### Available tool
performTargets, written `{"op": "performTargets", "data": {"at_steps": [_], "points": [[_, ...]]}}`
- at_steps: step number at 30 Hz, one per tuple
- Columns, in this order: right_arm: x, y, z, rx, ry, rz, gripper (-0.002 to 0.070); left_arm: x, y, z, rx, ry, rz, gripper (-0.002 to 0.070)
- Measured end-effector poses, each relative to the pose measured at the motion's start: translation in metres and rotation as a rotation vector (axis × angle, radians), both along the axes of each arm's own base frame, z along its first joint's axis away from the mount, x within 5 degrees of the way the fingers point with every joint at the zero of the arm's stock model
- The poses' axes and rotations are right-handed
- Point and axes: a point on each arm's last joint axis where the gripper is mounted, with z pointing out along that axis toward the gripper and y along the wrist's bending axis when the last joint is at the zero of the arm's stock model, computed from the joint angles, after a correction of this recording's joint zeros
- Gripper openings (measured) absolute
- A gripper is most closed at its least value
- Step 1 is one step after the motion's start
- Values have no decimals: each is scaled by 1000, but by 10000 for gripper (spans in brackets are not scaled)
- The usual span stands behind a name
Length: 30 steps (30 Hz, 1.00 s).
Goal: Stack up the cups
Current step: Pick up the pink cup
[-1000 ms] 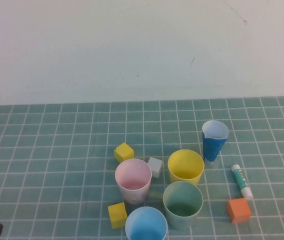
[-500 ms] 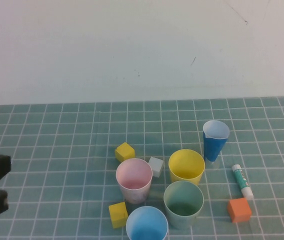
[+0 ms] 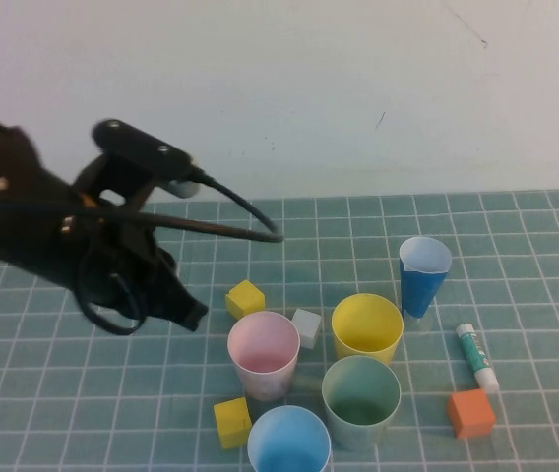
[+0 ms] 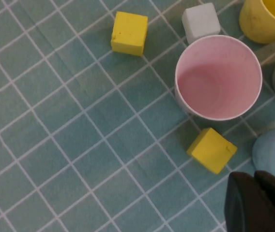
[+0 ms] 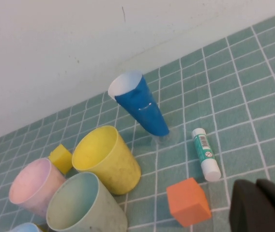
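Left gripper (image 3: 186,313) near pink cup (image 3: 262,352), touching nothing, jaws shut, right gripper (image 5: 263,205) likewise.

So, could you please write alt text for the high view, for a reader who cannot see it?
The left hand hangs over the tiled table just left of four upright cups: pink cup, yellow cup, green cup and light blue cup. Small cubes, a dark blue paper cone and a glue stick lie around; the right hand is out of this view.
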Motion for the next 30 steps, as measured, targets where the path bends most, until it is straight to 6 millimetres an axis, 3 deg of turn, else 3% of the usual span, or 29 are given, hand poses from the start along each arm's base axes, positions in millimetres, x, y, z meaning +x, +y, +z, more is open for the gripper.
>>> {"op": "performTargets", "data": {"at_steps": [4,6,8,12,14,17,22,24,27,30], "points": [[0,0,0,-3,-1,1,-3,27,-26,-16,52,69,-9,10],[0,0,0,-3,-1,1,-3,41,-35,-29,73,117,-6,57],[0,0,0,-3,-1,1,-3,54,-45,-45,96,174,-2,140],[0,0,0,-3,-1,1,-3,75,-56,-73,118,246,27,391],[0,0,0,-4,-1,1,-3,84,-60,-86,127,269,39,476],[0,0,0,-6,-1,2,-3,94,-65,-109,131,295,64,519],[0,0,0,-6,-1,2,-3,106,-70,-141,124,311,107,468],[0,0,0,-6,-1,2,-3,110,-72,-152,124,313,113,388],[0,0,0,-7,-1,2,-3,112,-73,-164,131,322,113,155],[0,0,0,-7,-1,2,-3,113,-73,-163,136,308,109,46]]}}
